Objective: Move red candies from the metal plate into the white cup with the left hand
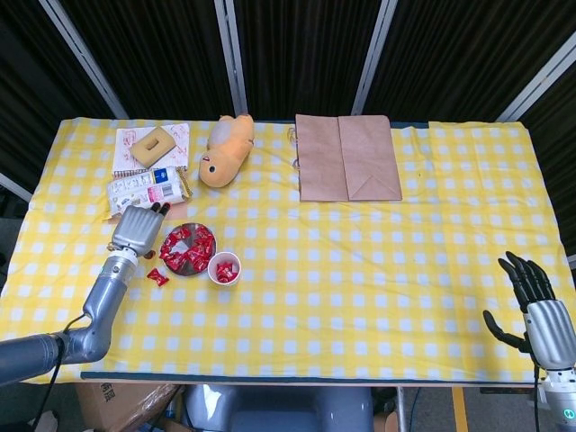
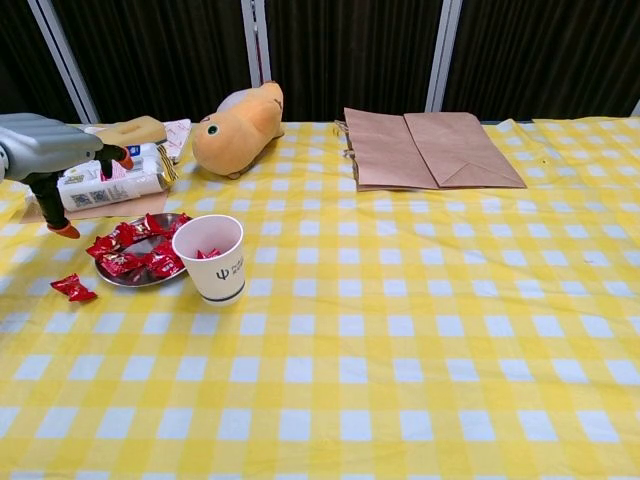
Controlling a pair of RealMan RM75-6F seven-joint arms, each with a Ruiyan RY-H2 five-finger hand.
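My left hand (image 1: 137, 229), empty with fingers apart at frame left beside the metal plate (image 1: 183, 267), risks knocking more red candies (image 1: 186, 248) off on re-approach, like the stray (image 1: 157, 276).

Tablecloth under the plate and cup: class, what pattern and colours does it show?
The tablecloth is a yellow-and-white check, clearest in the chest view.

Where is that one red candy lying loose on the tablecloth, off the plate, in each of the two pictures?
Head view: the stray candy lies left of centre, just below-left of the metal plate.
Chest view: the stray candy lies near the left edge, left of the metal plate.
Shared landmark: the white cup, on the plate's other side from the candy in both views.
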